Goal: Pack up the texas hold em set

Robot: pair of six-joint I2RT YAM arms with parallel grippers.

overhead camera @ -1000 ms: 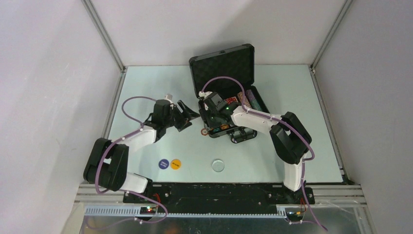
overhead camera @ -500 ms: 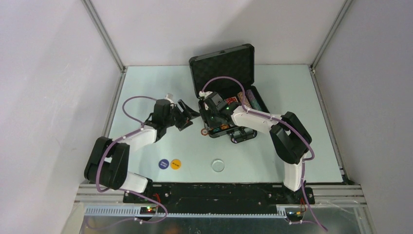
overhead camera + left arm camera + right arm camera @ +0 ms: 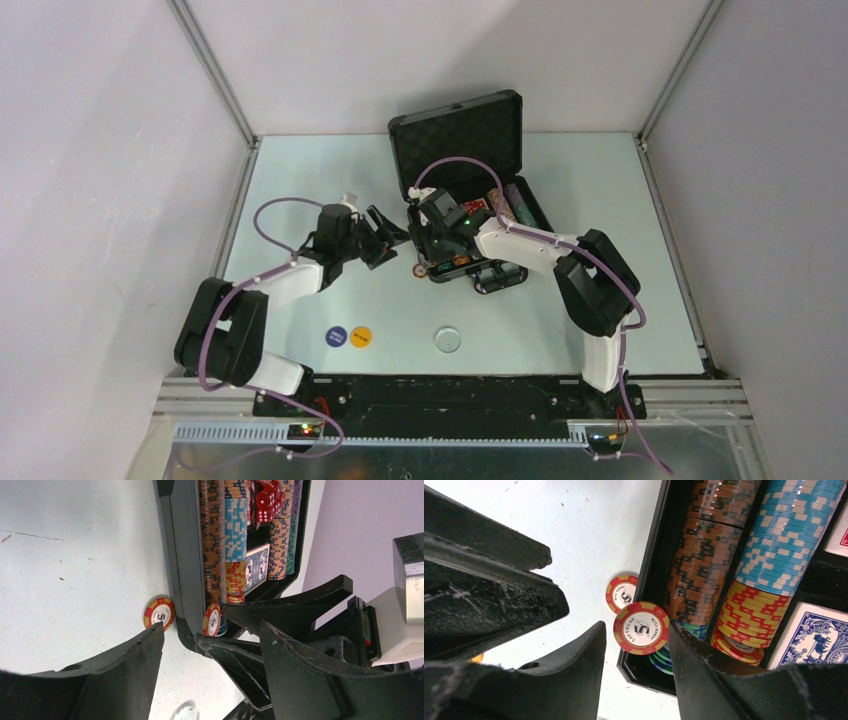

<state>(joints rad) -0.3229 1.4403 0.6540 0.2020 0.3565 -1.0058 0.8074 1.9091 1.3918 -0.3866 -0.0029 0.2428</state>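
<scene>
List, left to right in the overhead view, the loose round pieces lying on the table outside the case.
purple button → yellow button → red chip → pale disc

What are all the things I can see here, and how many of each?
case: one, black, open mid-table, lid up
chip rows: several, brown-orange, blue and red-yellow, lying in the case
standing chip: one, red and yellow, on edge at the case's corner
loose chip: one, red and yellow, flat on the table beside the case
dice: several, red, in the case
card decks: two, one blue-backed, one red-backed, in the case
purple button: one, near the front edge
yellow button: one, beside the purple one
clear disc: one, right of those
table: one, pale
left gripper: open, left of the case
right gripper: open, around the standing chip
</scene>
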